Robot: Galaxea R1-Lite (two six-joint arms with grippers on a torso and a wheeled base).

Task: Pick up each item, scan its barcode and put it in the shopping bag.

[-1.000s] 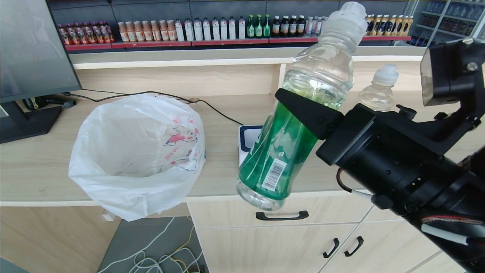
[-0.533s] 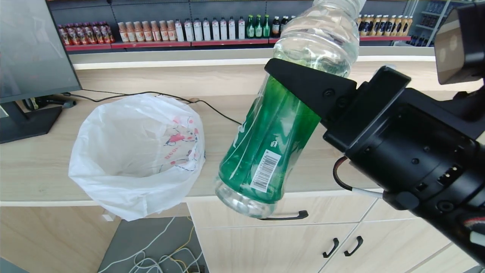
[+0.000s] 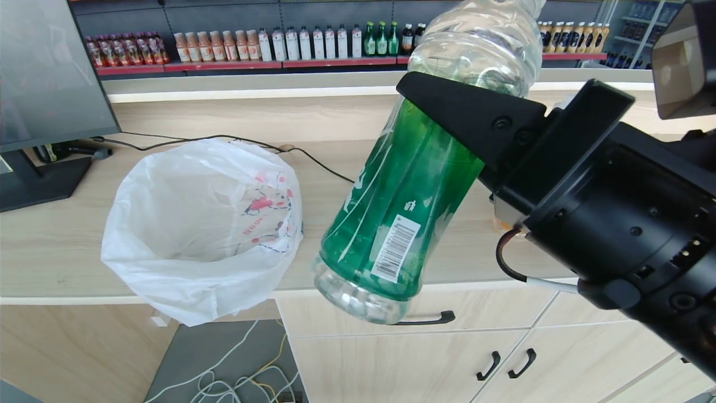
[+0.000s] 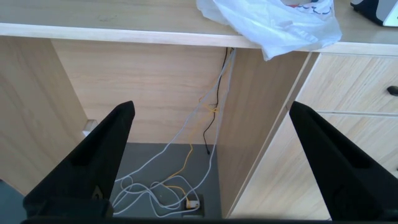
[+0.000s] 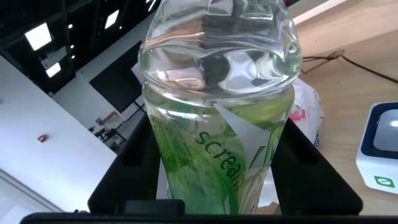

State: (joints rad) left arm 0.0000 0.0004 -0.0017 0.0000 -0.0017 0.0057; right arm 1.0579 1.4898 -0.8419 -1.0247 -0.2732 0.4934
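the green-labelled bottle (image 3: pixel 403 212) is held clenched in the right pincer (image 5: pixel 217 180) over the desk (image 3: pixel 56 252) edge, tilted base-down toward the open shopping bag (image 3: pixel 201 224) on its left.

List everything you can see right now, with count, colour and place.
bottle: one, clear with green label, held tilted over the counter edge
shopping bag: one, white, open on the counter
scanner: one, white and blue, on the counter
monitor: one, dark, counter's far left
cable: one, black, on the counter behind the bag
shelf bottles: many, mixed colours, back wall
floor cables: several, white and yellow, under the counter
left gripper: one, black, low before the counter, jaws open
right gripper: one, black, jaws shut on the bottle
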